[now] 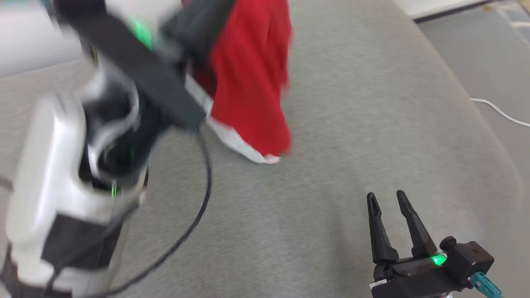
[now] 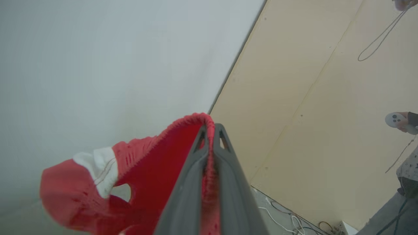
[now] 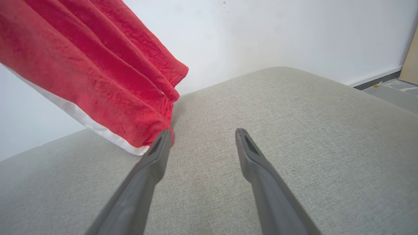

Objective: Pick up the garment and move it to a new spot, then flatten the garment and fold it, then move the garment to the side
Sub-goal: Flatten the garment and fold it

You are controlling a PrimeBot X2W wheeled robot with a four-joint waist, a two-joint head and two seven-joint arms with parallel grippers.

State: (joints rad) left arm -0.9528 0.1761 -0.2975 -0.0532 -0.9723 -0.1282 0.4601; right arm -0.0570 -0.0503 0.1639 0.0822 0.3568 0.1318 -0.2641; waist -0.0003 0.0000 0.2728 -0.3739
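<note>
Garment (image 1: 252,82) hangs below the left claw (image 2: 212,130), which is clamped on its red knitted edge, apparently to lift the cloth off the grey upholstered surface (image 1: 352,103) for transfer. Right claw (image 1: 386,195) sits low, jaws wide and empty, with the hem ahead to its left.

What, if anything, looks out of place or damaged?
Nothing damaged or spilled. The red garment hangs bunched from the left gripper, shut on its edge, over the grey cushion; the right gripper is open and empty.
</note>
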